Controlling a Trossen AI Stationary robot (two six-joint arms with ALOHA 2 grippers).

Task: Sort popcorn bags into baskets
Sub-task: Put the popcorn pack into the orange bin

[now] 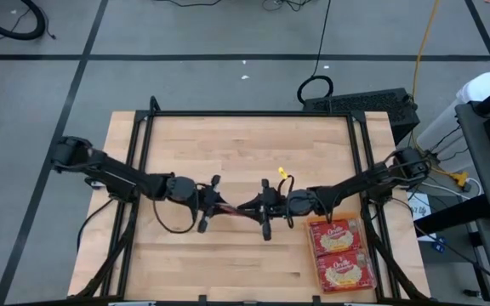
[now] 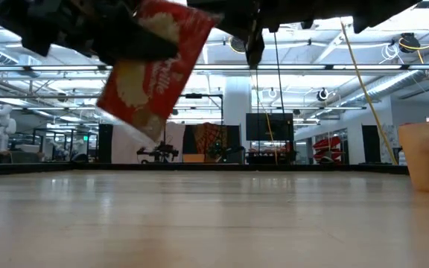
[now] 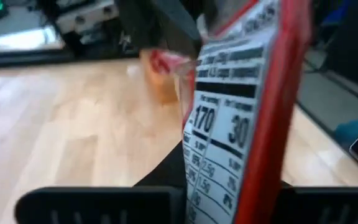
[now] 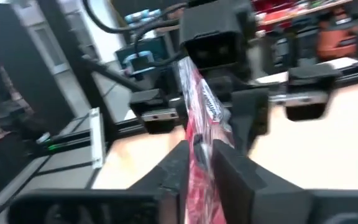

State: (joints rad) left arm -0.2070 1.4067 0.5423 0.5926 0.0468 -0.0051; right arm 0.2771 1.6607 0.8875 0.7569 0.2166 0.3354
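Note:
One red popcorn bag point(image 1: 230, 206) hangs in the air over the table's middle, between my two grippers. The low view shows it tilted point(image 2: 151, 71), well clear of the tabletop. My left gripper point(image 1: 207, 204) reaches in from the table's left and is shut on the bag. The grey-white nutrition panel point(image 3: 219, 124) shows right of centre in the left wrist view. My right gripper point(image 1: 258, 206) comes from the table's right, its fingers on either side of the bag point(image 4: 197, 155). The orange basket point(image 1: 313, 246) stands near the front right, with two bags point(image 1: 340, 253) lying flat in it. My left gripper pinches the bag's left end point(image 3: 216, 186) between its two fingers, coming nearly level from the table's left. The bag is lifted clear and stands on edge, tilted. My right gripper has the bag's right end point(image 4: 197, 171) between its two fingers, coming level from the table's right. That view shows the bag edge-on. The bag reaches from these fingers across to the left gripper beyond.
Dark frame rails point(image 1: 360, 170) run along the table's sides and far edge. The basket's orange wall point(image 2: 428, 152) shows at the right in the low view. Bare wood point(image 1: 245, 149) lies behind the grippers and in front of them.

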